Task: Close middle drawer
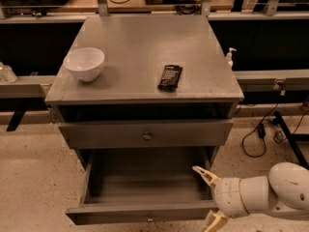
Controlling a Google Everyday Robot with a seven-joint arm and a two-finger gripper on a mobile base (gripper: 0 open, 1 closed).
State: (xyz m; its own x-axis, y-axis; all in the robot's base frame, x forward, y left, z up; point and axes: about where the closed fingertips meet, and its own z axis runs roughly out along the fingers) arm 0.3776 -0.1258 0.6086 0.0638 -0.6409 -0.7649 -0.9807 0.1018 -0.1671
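Dim warm light; fingers (203,174) lower right

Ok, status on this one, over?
Gripper open, at the drawer's front right corner. Middle drawer pulled far out, not yet closed. Nothing visible blocking its travel.
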